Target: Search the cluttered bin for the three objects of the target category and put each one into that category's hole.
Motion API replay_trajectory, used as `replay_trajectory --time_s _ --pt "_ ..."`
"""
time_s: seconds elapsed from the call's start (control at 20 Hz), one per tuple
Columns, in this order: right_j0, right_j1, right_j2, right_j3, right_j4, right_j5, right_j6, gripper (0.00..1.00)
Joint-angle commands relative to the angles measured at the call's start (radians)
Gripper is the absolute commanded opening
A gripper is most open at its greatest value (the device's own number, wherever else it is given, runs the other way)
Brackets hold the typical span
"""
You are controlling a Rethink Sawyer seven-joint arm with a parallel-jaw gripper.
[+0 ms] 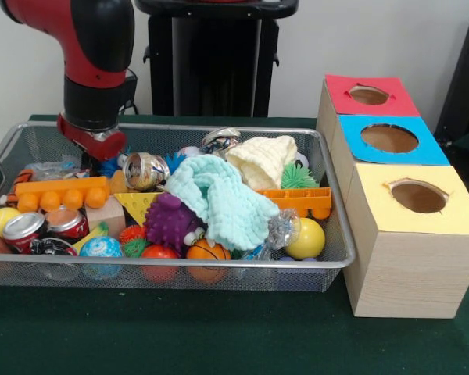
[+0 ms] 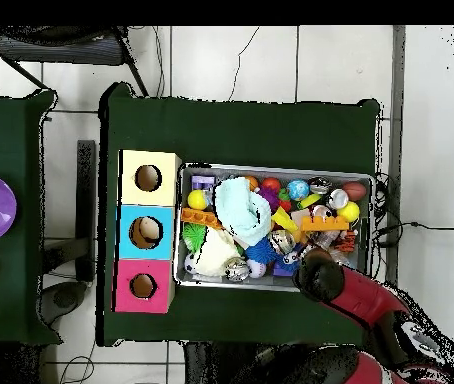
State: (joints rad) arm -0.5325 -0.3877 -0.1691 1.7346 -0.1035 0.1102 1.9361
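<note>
Front view first: your red and black arm (image 1: 94, 55) drops in from the upper left of the frame, and its claw (image 1: 90, 160) sits low over the back left corner of the wire bin (image 1: 340, 258). You cannot tell whether the claw is open or closed, since the arm's red end and the clutter hide the tips.

Look across the bin: a long orange block (image 1: 61, 193) lies along the left side, two crushed cans (image 1: 45, 226) sit at lower left, a purple spiky ball (image 1: 170, 221) rests near the middle, and a mint cloth (image 1: 223, 199) drapes over the centre. A cream knitted piece (image 1: 263, 160) lies behind it, a yellow ball (image 1: 306, 238) sits at the front right, and a small basketball (image 1: 206, 251) presses against the front wall.

To the right of the bin, on the green desk (image 1: 180, 336), you have the wooden box row touching end to end: red-topped hole (image 1: 368, 94) at the back, blue-topped hole (image 1: 389, 138) in the middle, yellow-topped hole (image 1: 419, 196) nearest.

Overhead view, the arm enters from the lower right and its end covers the bin's lower right corner.
</note>
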Motion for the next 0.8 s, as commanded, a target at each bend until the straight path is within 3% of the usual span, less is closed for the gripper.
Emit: replay_trajectory --time_s 0.05,0.2,0.45,0.8 --pt "-0.006 -0.042 0.043 -0.017 0.020 -0.056 0.151 0.00" --pt "-0.059 -0.119 0.116 0.033 -0.003 -0.054 0.127 0.00" --pt "-0.080 -0.282 0.168 0.102 -0.006 0.035 0.083 0.00" --pt "-0.120 -0.395 0.258 0.146 0.021 0.129 0.052 0.00"
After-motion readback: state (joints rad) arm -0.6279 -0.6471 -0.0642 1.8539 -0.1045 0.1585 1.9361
